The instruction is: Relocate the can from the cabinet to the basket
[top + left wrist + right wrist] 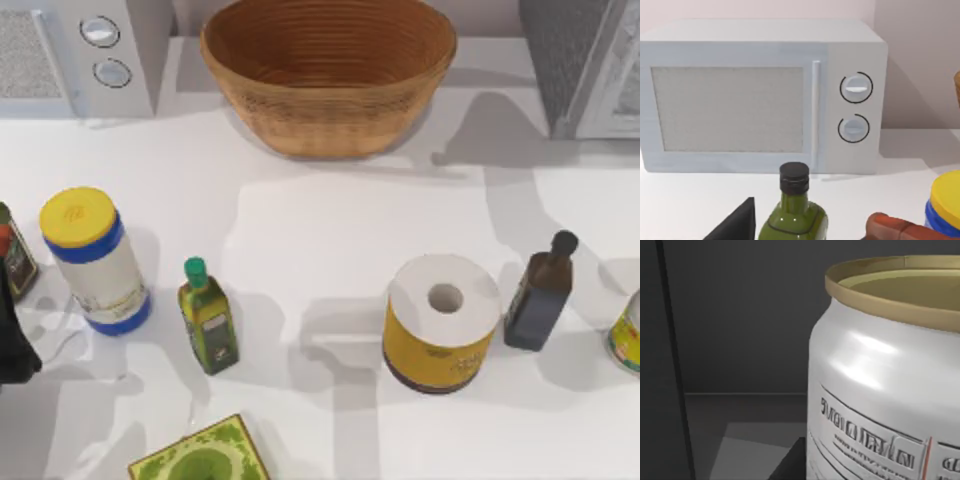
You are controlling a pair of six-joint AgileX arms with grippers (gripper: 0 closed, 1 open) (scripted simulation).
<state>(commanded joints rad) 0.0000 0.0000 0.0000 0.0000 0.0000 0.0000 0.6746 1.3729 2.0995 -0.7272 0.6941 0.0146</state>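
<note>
The can has a white label with a thin red stripe and a dull olive rim. It stands inside the dark cabinet, very close in front of my right wrist camera. From above, the grey speckled cabinet with its white-framed door sits at the back right corner. The wide tan wicker basket stands at the back centre with nothing inside. My left gripper is parked at the table's left edge.
A white appliance with two knobs fills the back left. Across the front stand a white jar with a yellow lid, a green bottle, a paper roll, a dark bottle and a yellow-green can.
</note>
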